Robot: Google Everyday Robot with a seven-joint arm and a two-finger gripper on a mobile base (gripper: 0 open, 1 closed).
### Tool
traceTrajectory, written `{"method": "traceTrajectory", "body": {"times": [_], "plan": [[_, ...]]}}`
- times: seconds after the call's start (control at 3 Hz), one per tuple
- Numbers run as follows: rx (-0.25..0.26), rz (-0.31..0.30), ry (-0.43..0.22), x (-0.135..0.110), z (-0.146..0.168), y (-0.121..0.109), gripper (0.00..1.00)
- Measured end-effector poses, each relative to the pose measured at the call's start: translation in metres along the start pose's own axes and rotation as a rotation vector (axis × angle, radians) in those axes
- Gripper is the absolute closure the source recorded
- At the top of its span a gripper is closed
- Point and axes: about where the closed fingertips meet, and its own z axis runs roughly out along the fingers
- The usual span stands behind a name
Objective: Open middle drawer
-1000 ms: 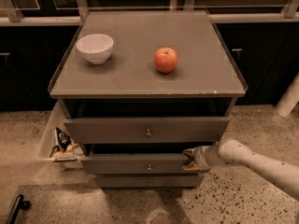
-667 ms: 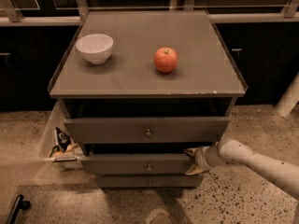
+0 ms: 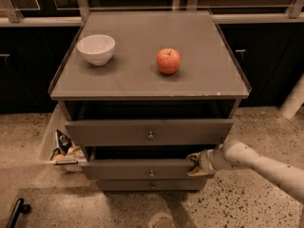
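Observation:
The middle drawer (image 3: 142,169) is a grey-brown flat front of medium height with a small round knob (image 3: 151,173) at its centre. It stands pulled out a little, with a dark gap above it. My gripper (image 3: 195,163) is at the right end of this drawer's front, touching its upper right corner. The white arm (image 3: 266,163) reaches in from the lower right.
The top drawer (image 3: 149,132), the widest, is pulled out above. The thin bottom drawer (image 3: 151,185) is closed. A white bowl (image 3: 95,49) and a red apple (image 3: 168,61) sit on the cabinet top. A side bin with packets (image 3: 61,148) hangs at the left. A white post (image 3: 294,99) stands at the right.
My gripper and the middle drawer's front have shifted very slightly toward the camera. Nothing else has moved.

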Motion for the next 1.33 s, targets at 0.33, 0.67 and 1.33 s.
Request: {"method": "traceTrajectory", "body": {"times": [0.33,0.67,1.33], "plan": [[-0.017,0.004,-0.013,-0.0033,-0.0028,0.0102,1.0],[-0.017,0.004,-0.013,-0.004,-0.003,0.0101,0.81],[-0.018,0.004,-0.014,-0.004,-0.0029,0.0101,0.35]]}}
